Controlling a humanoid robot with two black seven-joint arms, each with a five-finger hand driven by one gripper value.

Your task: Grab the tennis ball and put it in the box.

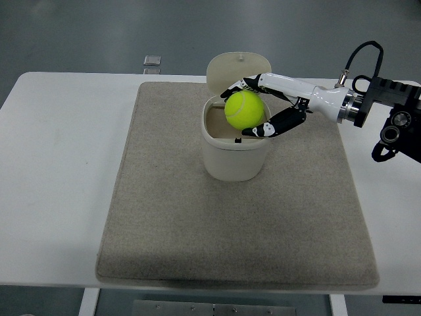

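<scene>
A yellow-green tennis ball (244, 110) is held in my right hand (253, 107), whose fingers (271, 127) curl around it. The hand holds the ball just above the open mouth of a cream box (235, 157) that stands at the middle back of the grey mat (164, 217). The box's lid (231, 71) is flipped up behind the opening. My right arm (329, 100) reaches in from the right edge. My left arm is out of view.
The mat lies on the white table (59, 171). A small clear object (152, 60) sits at the table's far edge, left of the box.
</scene>
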